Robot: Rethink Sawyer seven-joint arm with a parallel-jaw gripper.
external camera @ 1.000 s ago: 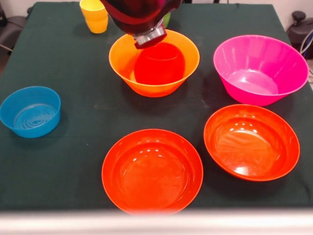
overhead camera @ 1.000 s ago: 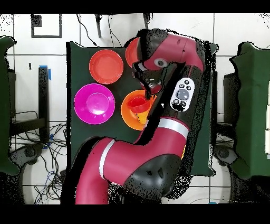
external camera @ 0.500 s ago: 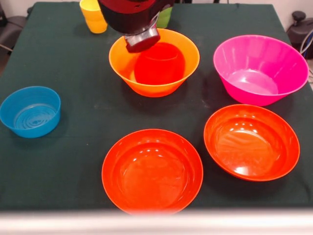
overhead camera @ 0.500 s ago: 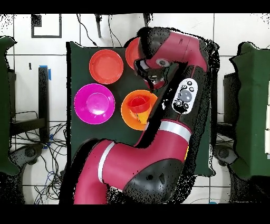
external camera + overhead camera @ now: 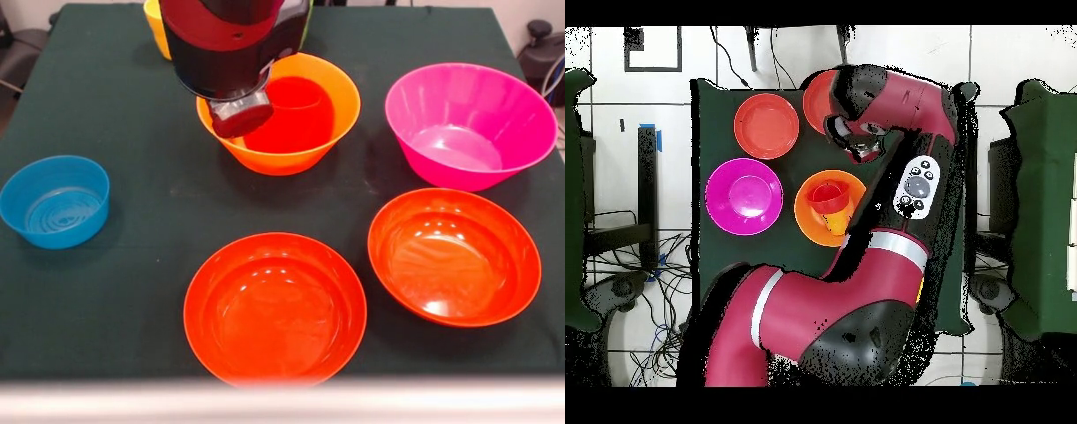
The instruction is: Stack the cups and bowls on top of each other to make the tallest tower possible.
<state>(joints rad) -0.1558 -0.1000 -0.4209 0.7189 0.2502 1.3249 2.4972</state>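
A red cup (image 5: 296, 110) sits inside the orange bowl (image 5: 340, 93) at upper centre. The gripper (image 5: 237, 115) hangs by the bowl's left rim; its opening cannot be told. Best to clear that rim before reaching toward the blue bowl (image 5: 55, 200) at left.

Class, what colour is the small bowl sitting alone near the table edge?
Blue bowl; front view shows it best.

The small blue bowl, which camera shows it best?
The front view: the small blue bowl sits in the open on the green cloth, rim and inside plain to see. In the overhead view the robot's arm hides it.
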